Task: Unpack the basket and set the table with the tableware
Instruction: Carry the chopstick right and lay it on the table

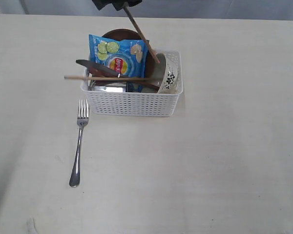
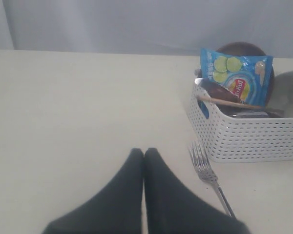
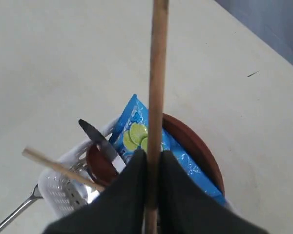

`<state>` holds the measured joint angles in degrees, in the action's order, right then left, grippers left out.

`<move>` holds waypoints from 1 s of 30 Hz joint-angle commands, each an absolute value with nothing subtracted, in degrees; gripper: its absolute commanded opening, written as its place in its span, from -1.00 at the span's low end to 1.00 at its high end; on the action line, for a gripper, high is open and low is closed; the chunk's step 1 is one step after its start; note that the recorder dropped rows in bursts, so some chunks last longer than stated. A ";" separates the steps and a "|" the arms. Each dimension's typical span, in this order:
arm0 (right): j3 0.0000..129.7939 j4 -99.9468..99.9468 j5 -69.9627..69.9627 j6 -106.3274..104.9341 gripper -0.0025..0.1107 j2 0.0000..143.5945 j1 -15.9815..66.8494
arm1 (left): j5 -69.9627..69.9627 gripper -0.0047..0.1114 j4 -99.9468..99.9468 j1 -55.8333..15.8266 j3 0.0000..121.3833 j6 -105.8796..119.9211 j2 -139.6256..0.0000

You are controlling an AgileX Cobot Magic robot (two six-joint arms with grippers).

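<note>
The broad pale cream tabletop [image 1: 224, 161] carried the white rectangular lattice-sided plastic basket [image 1: 132, 103] near its middle. The basket was packed, so most pieces stood on edge. A round brown plate [image 1: 119, 34] leaned at the back behind a blue crinkled chip bag [image 1: 118, 54]. A white bowl with dark floral marks [image 1: 171, 78] tipped against one end wall, and a shiny steel cup [image 1: 107, 88] lay low inside. A second wooden chopstick [image 1: 112, 77] bridged the rims, one end jutting out.

A steel fork [image 1: 79, 146] lay flat outside, just in front of one corner, apparently set out already.

The right gripper [image 3: 154, 158] had its fingers pinched on a slim wooden chopstick [image 1: 141, 34], slanted above the basket, likely mid-lift. The left gripper [image 2: 144, 153] was closed on nothing, well away from the fork.
</note>
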<state>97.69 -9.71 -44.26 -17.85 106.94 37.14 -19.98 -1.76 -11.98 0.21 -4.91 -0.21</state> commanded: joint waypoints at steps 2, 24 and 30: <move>98.03 -7.39 -43.56 -18.77 -0.96 105.61 36.70 | -19.85 -0.92 -1.72 -12.24 0.00 -4.73 0.00; 83.19 -2.64 -59.34 6.79 -0.96 104.28 3.63 | -19.85 -0.92 -1.72 -12.24 0.00 -4.73 0.00; 72.01 -6.45 -49.73 5.11 -0.96 106.96 1.45 | -19.85 -0.92 -1.72 -12.24 0.00 -4.73 0.00</move>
